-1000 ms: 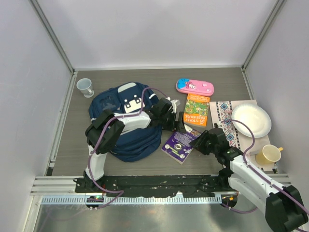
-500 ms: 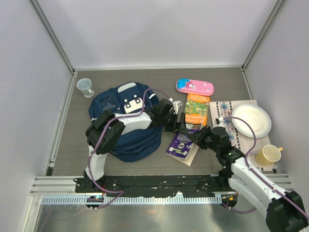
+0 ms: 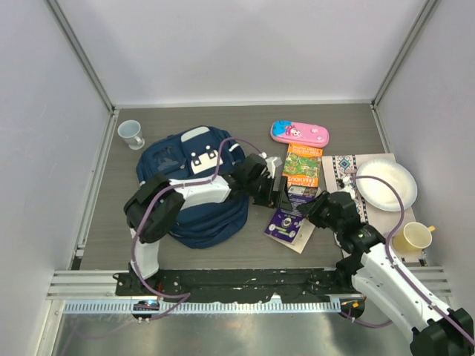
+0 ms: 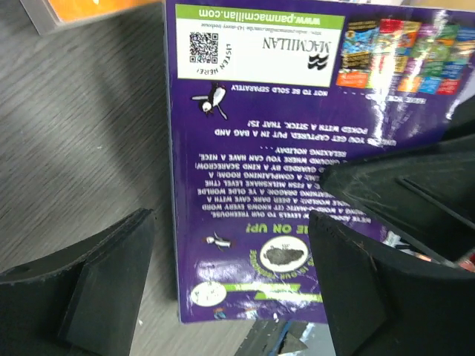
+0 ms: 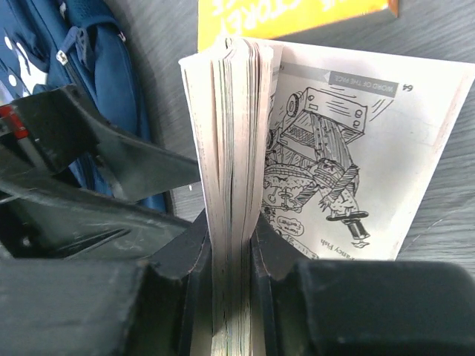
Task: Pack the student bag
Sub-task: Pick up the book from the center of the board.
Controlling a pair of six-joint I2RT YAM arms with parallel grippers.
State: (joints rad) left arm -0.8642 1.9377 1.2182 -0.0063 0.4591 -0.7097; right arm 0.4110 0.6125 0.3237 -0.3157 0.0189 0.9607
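Observation:
The student bag [image 3: 194, 194], a navy backpack, lies left of centre, and its blue fabric [image 5: 74, 52] shows in the right wrist view. A purple paperback [image 3: 286, 223] lies just right of it, with its back cover [image 4: 252, 148] facing the left wrist camera. My right gripper [image 5: 234, 252] is shut on the paperback's stack of pages [image 5: 231, 148], while one illustrated page [image 5: 349, 148] is fanned out beside it. In the top view the right gripper [image 3: 306, 215] sits at the book's right edge. My left gripper [image 4: 234, 297] hangs open at the cover's left edge, one finger [image 4: 104, 289] off the book on the table.
A green and orange book [image 3: 303, 169] lies behind the paperback, with a pink pencil case [image 3: 299, 133] farther back. To the right are a patterned mat [image 3: 347, 185], a white plate [image 3: 386, 185] and a yellow cup [image 3: 413, 237]. A pale mug [image 3: 131, 133] stands at the back left.
My right gripper has closed on the paperback's pages and swung the book rightward, tilting its edge up. My left gripper's jaws have opened a little wider and stayed by the book.

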